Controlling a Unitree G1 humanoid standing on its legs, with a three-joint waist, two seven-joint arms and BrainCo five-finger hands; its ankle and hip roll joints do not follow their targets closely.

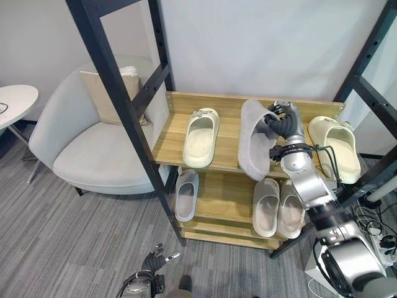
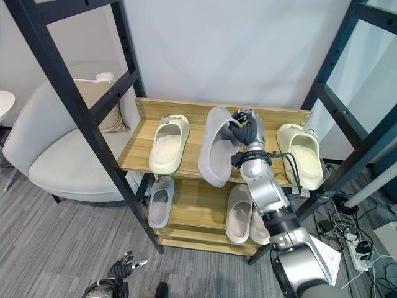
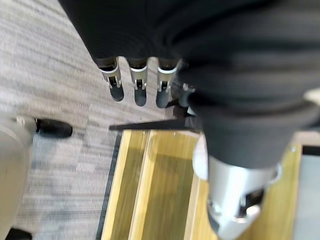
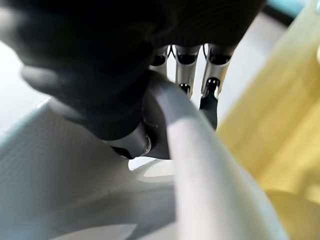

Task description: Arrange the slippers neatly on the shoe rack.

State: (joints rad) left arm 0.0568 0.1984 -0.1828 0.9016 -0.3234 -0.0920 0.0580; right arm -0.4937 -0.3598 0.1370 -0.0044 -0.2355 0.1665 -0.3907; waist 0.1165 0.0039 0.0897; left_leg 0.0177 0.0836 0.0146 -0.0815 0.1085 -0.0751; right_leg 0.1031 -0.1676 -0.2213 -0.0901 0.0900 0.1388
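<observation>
the right hand [image 1: 282, 127] is up at the top shelf [image 1: 231, 108] of the shoe rack [image 2: 186, 220], its fingers and thumb curled round the strap of the grey slipper [image 1: 255, 139], which it holds tipped on its side so the sole faces toward the robot's left. in the right wrist view the fingers [image 4: 210, 95] hook over the grey strap with the thumb tucked under it, so the grip looks firm. the slipper's long axis runs front to back across the shelf, its heel end hanging past the front edge and its toe end toward the wall, and it sits in the gap between the cream slipper [image 1: 201, 136] on its left and the other cream slipper [image 1: 335, 147] on its right. that is the relation the next move turns on: the slipper is already lined up with its neighbours lengthwise but is rolled onto its edge, so it likely needs rolling sole-down and easing back onto the boards within that gap. the right arm is plainly the one to do it, since the left hand [image 1: 153, 263] hangs low near the floor, well apart from the rack, with its fingers [image 3: 136, 82] loosely extended and nothing in them. on the lower shelf a second grey slipper [image 1: 185, 194] lies alone at the left and a pale pair [image 1: 276, 208] lies side by side at the right.
</observation>
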